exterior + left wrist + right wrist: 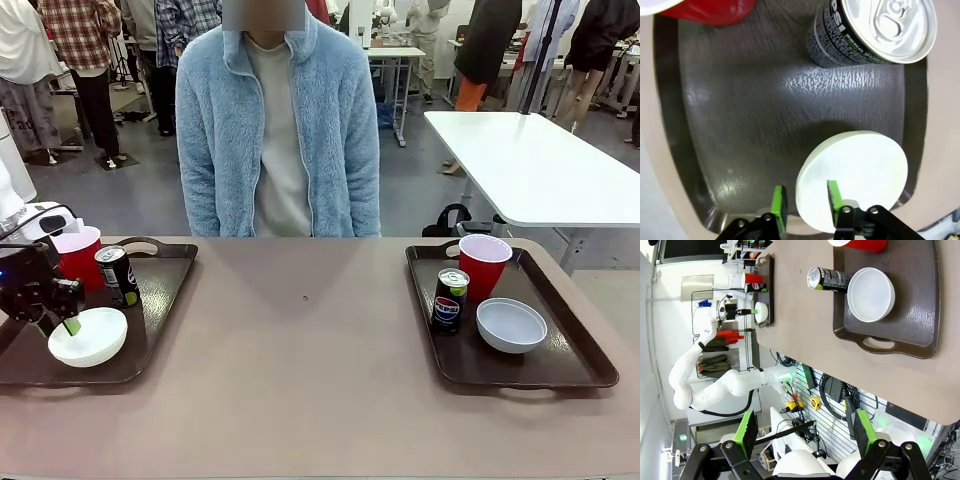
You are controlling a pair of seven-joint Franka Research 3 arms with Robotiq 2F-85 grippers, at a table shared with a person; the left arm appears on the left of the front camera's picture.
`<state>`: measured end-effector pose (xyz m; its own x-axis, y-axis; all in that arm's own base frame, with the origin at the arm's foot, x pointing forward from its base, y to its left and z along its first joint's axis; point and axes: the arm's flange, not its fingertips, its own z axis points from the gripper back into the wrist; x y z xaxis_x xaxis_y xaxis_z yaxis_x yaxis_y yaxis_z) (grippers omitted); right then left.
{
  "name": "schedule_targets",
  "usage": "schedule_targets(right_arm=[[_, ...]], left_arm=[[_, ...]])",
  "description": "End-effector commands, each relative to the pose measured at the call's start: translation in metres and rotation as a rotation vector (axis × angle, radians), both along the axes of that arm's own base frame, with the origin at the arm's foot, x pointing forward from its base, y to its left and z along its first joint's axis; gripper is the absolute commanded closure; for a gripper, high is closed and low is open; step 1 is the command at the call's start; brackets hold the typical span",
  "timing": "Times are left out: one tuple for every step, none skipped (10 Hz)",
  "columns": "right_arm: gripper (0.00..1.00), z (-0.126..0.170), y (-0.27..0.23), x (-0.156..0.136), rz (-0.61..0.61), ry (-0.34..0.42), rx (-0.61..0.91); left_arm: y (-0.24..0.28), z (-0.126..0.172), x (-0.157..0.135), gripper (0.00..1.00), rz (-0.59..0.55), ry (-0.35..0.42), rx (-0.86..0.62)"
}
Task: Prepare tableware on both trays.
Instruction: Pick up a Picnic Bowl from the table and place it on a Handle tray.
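The small dark drink can with the red, white and blue roundel (449, 300), standing on a dark brown tray well apart from either claw, bears the Pepsi logo. The black can with green-and-white print (860, 37), beyond the left claw (806, 202), carries lettering too cropped and tilted to read.

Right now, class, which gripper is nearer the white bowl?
The left. The left gripper is at the white bowl on the left tray, its fingers either side of the rim. The right gripper is off the table, well away from it.
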<state>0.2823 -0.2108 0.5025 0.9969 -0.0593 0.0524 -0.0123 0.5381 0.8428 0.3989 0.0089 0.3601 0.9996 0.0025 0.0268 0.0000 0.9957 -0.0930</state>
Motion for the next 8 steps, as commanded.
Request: schedule_targets(right_arm=[[0.0, 0.0, 0.004, 0.0, -0.004, -0.022, 0.027], [0.0, 0.0, 0.004, 0.0, -0.004, -0.022, 0.027], [0.0, 0.0, 0.004, 0.0, -0.004, -0.022, 0.027], [0.0, 0.0, 0.004, 0.0, -0.004, -0.022, 0.027], [0.0, 0.0, 0.004, 0.0, -0.004, -0.022, 0.027], [0.0, 0.0, 0.004, 0.0, -0.004, -0.022, 0.027], [0.0, 0.0, 0.004, 0.0, -0.004, -0.022, 0.027], [0.0, 0.0, 0.004, 0.0, -0.004, -0.022, 0.027]], left_arm=[[0.0, 0.014, -0.009, 0.0, -0.006, -0.013, 0.03], [-0.002, 0.024, -0.012, 0.43, -0.018, -0.02, 0.026], [-0.004, 0.036, -0.012, 0.35, -0.03, -0.026, 0.023], [-0.006, 0.046, -0.014, 0.24, -0.037, -0.034, 0.023], [-0.008, 0.059, -0.016, 0.15, -0.047, -0.043, 0.024], [-0.009, 0.075, -0.019, 0.04, -0.059, -0.05, 0.028], [-0.009, 0.093, -0.022, 0.0, -0.063, -0.069, 0.041], [-0.01, 0.104, -0.024, 0.0, -0.073, -0.077, 0.045]])
